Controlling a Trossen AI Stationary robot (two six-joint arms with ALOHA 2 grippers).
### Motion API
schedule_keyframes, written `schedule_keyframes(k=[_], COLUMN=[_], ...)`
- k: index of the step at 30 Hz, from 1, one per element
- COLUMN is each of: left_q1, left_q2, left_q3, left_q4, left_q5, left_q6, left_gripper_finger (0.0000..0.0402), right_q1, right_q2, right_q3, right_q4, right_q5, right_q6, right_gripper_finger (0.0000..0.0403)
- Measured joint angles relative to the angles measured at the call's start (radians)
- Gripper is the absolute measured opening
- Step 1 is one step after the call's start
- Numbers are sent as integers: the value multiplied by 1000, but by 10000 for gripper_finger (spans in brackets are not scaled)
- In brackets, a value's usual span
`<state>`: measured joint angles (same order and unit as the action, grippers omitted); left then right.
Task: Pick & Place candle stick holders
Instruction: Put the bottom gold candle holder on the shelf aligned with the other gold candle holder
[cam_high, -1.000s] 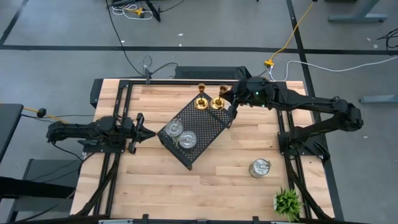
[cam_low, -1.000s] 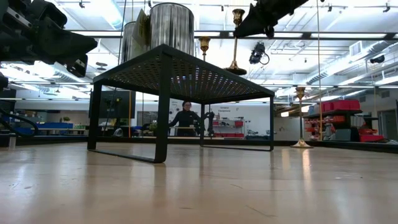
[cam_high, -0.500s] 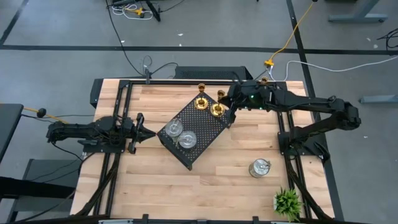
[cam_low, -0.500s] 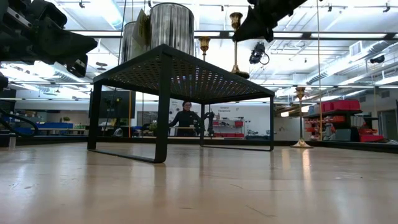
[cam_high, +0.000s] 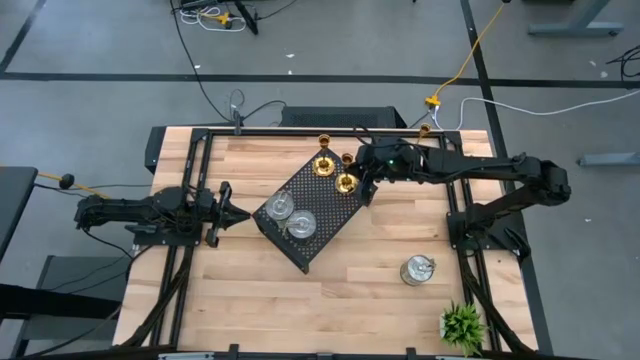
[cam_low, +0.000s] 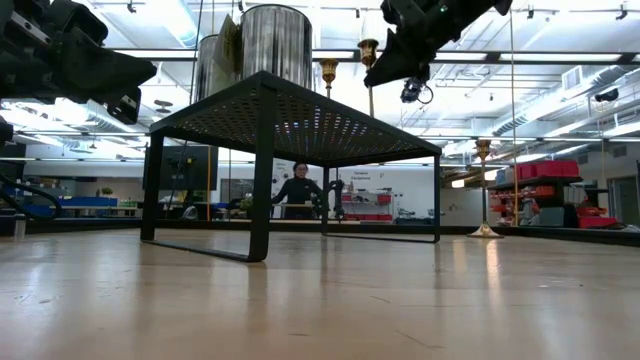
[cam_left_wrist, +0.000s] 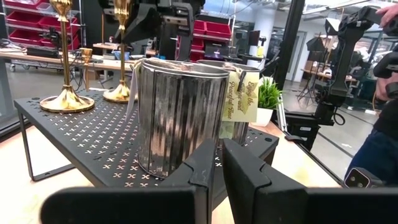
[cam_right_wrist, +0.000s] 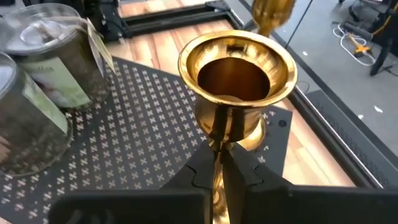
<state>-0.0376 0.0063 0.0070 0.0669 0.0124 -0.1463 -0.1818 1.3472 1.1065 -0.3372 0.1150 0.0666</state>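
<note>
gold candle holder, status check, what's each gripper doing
Right gripper shut on gold candle holder, over black perforated tray. Left gripper shut, idle beside tray. Second gold holder close by.

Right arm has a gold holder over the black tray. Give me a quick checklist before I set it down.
1. Grip: right gripper shut on the held gold holder at its stem: ok.
2. Holder upright: ok in the low view.
3. Over the black tray, near its back corner: ok.
4. Clearance from the standing gold holder: close beside it, gap cannot tell.
5. Base touching the tray: cannot tell.
6. Left gripper shut, parked at the tray's left, clear of the silver holders: ok.
</note>
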Motion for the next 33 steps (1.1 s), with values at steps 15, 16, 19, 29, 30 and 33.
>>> schedule_keyframes(k=[15, 16, 19, 29, 30, 33], left_q1=[0, 0, 0, 0, 0, 0], left_q2=[0, 0, 0, 0, 0, 0], left_q3=[0, 0, 0, 0, 0, 0], left_q4=[-1, 0, 0, -1, -1, -1], left_q5=[0, 0, 0, 0, 0, 0], left_q6=[0, 0, 0, 0, 0, 0], left_gripper_finger=[39, 39, 39, 39, 39, 39], right_q1=[-5, -5, -10, -33, -34, -34], right_q2=[19, 20, 20, 19, 19, 19], right_q3=[-42, -42, -42, -42, -42, -42], right_q4=[117, 117, 117, 115, 115, 115], right_q5=[1, 1, 13, 25, 25, 27], right_q6=[27, 27, 29, 30, 30, 30], right_gripper_finger=[13, 13, 13, 13, 13, 13])
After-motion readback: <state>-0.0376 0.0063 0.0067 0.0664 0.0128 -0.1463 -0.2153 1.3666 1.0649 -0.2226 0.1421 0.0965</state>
